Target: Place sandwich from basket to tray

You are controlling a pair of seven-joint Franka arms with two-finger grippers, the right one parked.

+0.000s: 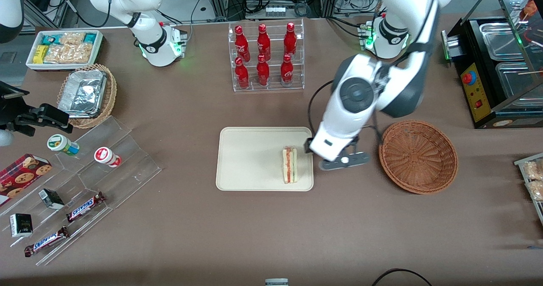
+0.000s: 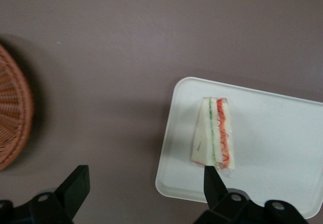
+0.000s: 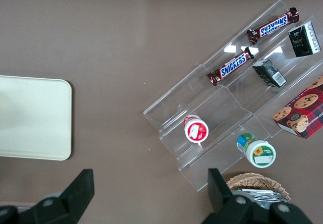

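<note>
Front view: the sandwich [image 1: 290, 165] is seen lying on the tray [image 1: 250, 158], at the tray end nearest the basket [image 1: 418, 156], which holds nothing. The gripper [image 1: 342, 160] hangs above the table between tray and basket, just beside the sandwich; nothing is held. The wedge is judged light, soft and easily crushed, best taken gently across its two bread faces.

Left wrist view: the fingers [image 2: 213, 182] are shown spread wide and empty, the sandwich [image 2: 216, 134] lying free on the tray [image 2: 272, 148], apart from the basket [image 2: 12, 118]
</note>
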